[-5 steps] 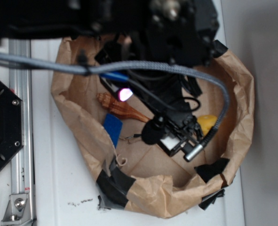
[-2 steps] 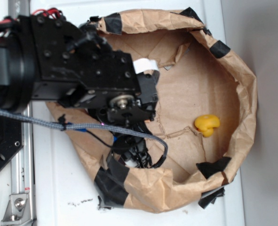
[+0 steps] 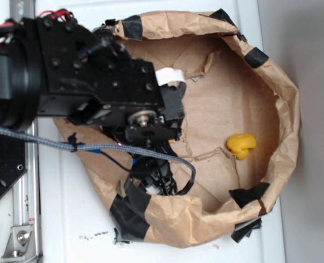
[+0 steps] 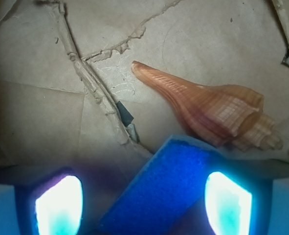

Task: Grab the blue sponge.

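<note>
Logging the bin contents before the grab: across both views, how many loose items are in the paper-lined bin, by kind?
Blue sponge: 1, between the gripper fingers
Tan spiral seashell: 1, just past the sponge
Yellow rubber duck: 1, exterior view only
Total: 3
The arm hides the sponge and shell in the exterior view.

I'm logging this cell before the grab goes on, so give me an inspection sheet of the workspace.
Surface: crumpled brown paper, patched with black tape, on a white table.
Job's things: blue sponge lies flat between the glowing fingertips; hidden in the exterior view.
Clutter: seashell beside the sponge; yellow duck apart, to the right.
Grippers: gripper open, straddling the sponge.
Cables: grey braided cable crosses the arm.
Surroundings: metal rail at left.
</note>
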Motion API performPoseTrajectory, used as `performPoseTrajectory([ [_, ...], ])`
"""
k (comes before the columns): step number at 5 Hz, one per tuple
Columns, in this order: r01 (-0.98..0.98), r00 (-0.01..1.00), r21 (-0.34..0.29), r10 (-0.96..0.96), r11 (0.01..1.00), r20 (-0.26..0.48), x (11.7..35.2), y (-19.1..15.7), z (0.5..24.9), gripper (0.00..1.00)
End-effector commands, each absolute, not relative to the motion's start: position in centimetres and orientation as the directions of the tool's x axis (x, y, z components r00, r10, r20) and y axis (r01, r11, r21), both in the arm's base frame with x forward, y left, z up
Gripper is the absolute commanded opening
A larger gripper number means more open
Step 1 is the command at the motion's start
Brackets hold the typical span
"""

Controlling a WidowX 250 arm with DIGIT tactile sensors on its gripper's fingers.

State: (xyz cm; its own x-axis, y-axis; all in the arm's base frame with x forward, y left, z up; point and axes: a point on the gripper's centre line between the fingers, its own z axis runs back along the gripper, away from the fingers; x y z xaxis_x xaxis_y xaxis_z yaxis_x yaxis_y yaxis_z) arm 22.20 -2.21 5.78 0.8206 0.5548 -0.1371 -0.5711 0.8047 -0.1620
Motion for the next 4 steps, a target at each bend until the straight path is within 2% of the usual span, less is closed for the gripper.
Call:
performPoseTrajectory([
  [1,-0.605,0.785,-0.061,0.581,0.794,-0.216,19.1,-0.8,2.1,1.00],
  [2,-0.579,0.796,-0.009,0.563,0.815,-0.223,20.3,-1.3,0.6,0.00],
  [3,-0.539,0.828,-0.012,0.527,0.842,-0.190,21.8,-1.9,2.1,0.00],
  [4,-0.446,0.895,-0.068,0.445,0.892,-0.034,24.2,-0.6,6.2,0.00],
])
